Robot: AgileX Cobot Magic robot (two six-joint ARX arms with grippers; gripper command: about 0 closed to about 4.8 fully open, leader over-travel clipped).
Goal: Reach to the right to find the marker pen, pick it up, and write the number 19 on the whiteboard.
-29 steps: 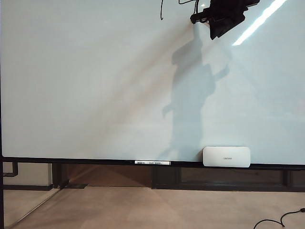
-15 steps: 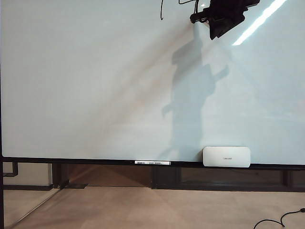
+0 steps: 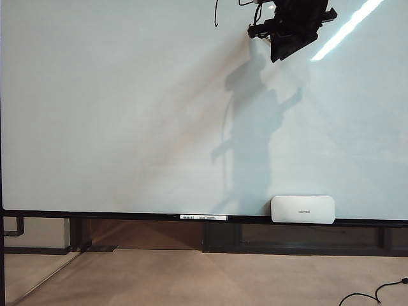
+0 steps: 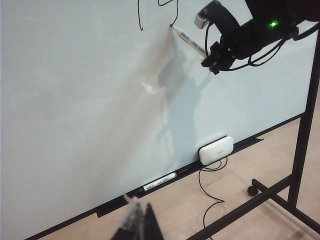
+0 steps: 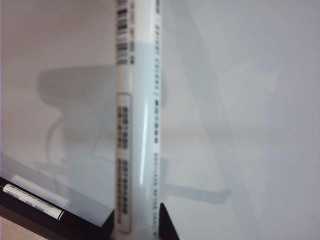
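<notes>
Right hand [image 4: 212,56] clamped on marker pen [image 4: 189,40], long axis slanting toward whiteboard's [image 3: 127,127] top edge, tip touching beside the unfinished number 19 [image 4: 141,15]. Left hand [image 4: 137,227] slightly higher than the right (shut, empty).

A white rounded eraser [image 3: 303,209] sits on the dark bottom rail [image 3: 127,215]. Further along that rail lies a spare white pen [image 3: 204,217]. Below the eraser a black cable [image 4: 207,192] loops toward the tan floor [image 3: 191,280].
</notes>
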